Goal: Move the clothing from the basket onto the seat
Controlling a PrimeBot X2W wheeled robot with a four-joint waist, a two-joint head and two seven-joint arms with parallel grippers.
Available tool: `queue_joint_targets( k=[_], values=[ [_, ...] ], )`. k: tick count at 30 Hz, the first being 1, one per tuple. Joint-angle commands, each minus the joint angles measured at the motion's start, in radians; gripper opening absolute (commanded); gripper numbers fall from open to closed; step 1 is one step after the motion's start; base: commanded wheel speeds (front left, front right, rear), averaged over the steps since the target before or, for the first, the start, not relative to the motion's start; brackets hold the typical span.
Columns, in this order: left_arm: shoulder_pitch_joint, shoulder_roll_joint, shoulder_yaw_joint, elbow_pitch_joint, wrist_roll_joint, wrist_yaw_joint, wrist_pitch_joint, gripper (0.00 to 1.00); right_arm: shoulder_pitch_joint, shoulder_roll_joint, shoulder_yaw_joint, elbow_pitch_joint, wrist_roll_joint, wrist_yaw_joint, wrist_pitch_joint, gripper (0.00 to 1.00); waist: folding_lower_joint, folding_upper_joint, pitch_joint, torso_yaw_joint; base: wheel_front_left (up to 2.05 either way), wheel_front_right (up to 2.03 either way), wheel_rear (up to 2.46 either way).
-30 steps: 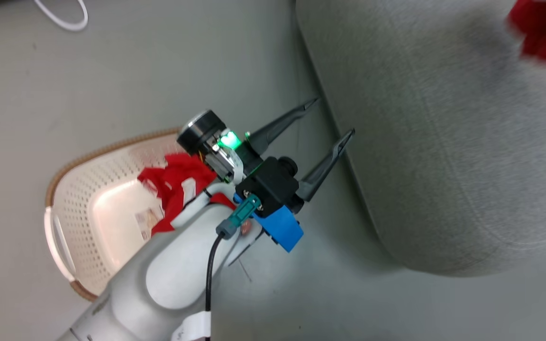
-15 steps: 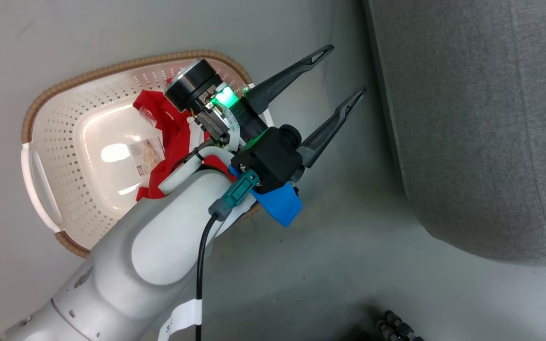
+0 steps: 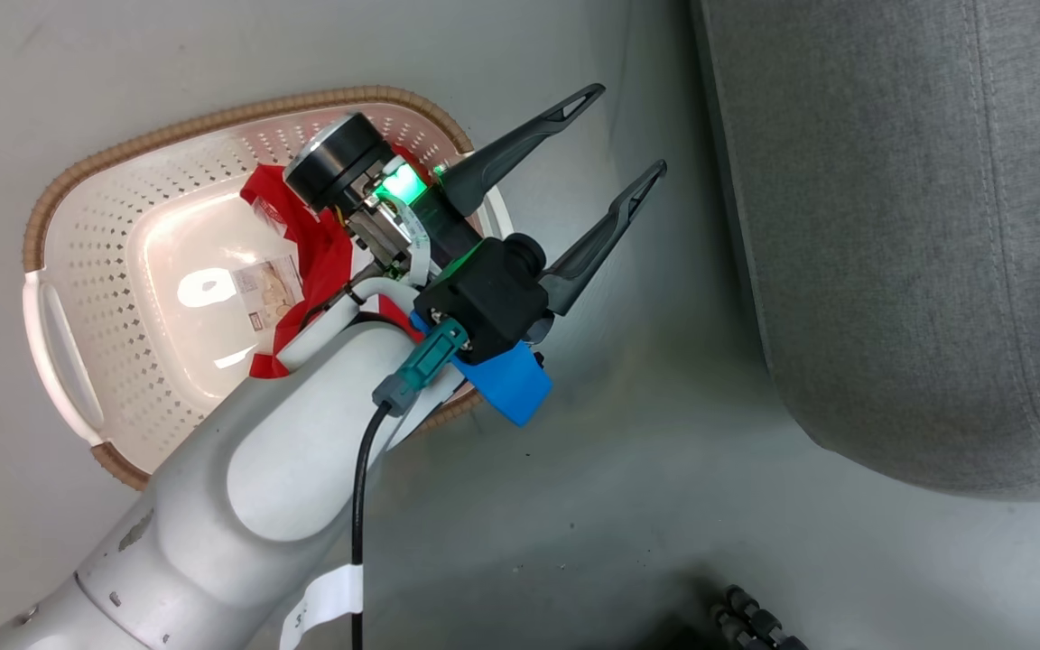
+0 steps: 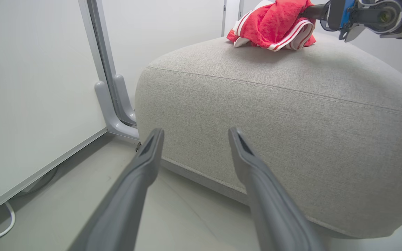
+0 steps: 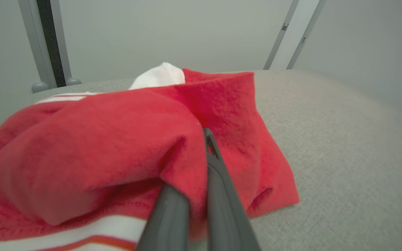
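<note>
Just below your head camera, the left gripper (image 3: pixel 628 129) hangs with its long dark fingers spread wide and empty. Its pale forearm (image 3: pixel 285 469) crosses the basket (image 3: pixel 60 199) — cream perforated plastic, brown woven rim — and hides part of the crumpled red garment (image 3: pixel 317 257) inside. Smooth grey floor (image 3: pixel 619 506) lies between it and the seat (image 3: pixel 890 226), which is rounded, coarse-woven and seam-stitched. Farther back, the right gripper (image 5: pixel 201 153) has its fingers pinched on a second garment (image 4: pixel 274 24) — red, white-striped — on the cushion top; pale wall panels (image 4: pixel 30 87) stand behind.
</note>
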Motion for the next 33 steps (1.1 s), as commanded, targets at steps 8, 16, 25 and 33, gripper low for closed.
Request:
queue_joint_targets(
  k=[8,16,25,33],
  values=[
    [0.026,-0.004,0.004,0.004,-0.014,0.011,-0.003,1.00,0.076,-0.004,0.057,0.054,0.035,0.000,-0.001,1.00,-0.0001,0.0000,-0.056,-0.005,0.00,0.00,0.00],
    [0.097,-0.032,0.042,-0.006,-0.044,0.031,-0.003,1.00,0.327,0.014,0.127,-0.050,0.058,0.000,-0.001,1.00,-0.0001,0.0000,-0.206,-0.001,0.00,0.00,0.00],
    [0.255,-0.053,0.188,-0.043,-0.085,0.078,-0.003,1.00,0.518,0.058,0.241,-0.264,0.065,0.000,-0.001,1.00,-0.0001,0.0000,-0.411,0.020,0.00,0.00,0.00],
    [0.398,-0.074,0.382,-0.097,-0.081,0.112,-0.003,1.00,0.606,0.088,0.395,-0.435,0.068,0.000,-0.001,1.00,-0.0001,0.0000,-0.550,0.094,0.00,0.00,0.00]
  ],
)
